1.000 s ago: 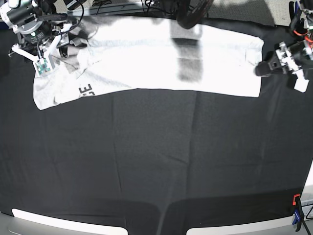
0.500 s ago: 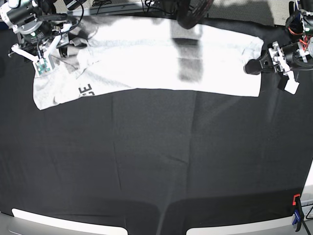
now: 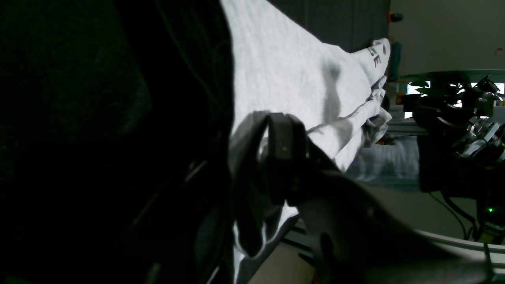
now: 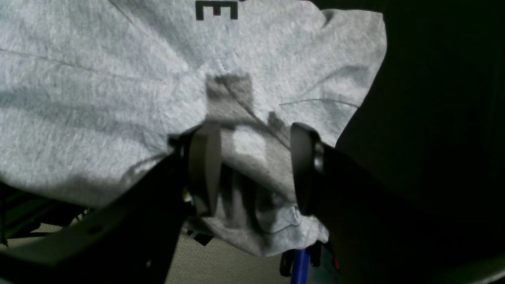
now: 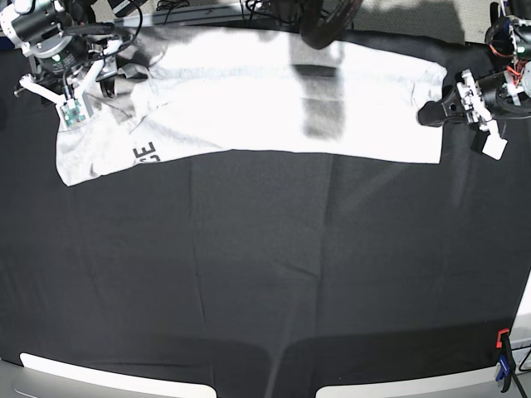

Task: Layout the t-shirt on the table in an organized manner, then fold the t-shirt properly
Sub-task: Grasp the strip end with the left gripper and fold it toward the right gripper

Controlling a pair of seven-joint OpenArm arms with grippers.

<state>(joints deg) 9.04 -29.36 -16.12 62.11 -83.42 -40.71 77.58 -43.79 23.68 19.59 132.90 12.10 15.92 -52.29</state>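
Note:
The t-shirt (image 5: 249, 91), light grey with dark lettering near its left end, lies as a long folded band across the far part of the black table (image 5: 265, 274). My left gripper (image 5: 430, 112) sits at the shirt's right edge. In the left wrist view one dark finger (image 3: 284, 157) rests against the hem of the t-shirt (image 3: 284, 67), and the other is lost in darkness. My right gripper (image 5: 68, 99) hangs over the shirt's left end. In the right wrist view the right gripper (image 4: 254, 169) stands open, astride a bunched fold of the t-shirt (image 4: 98, 98).
A dark mount (image 5: 323, 25) hangs over the back edge and casts a shadow on the shirt. A red and blue clamp (image 5: 503, 361) grips the front right corner. White panels (image 5: 108, 373) line the front edge.
My left gripper has moved leftward from beside the table's right side onto the shirt's right edge. The right arm and the shirt have not moved.

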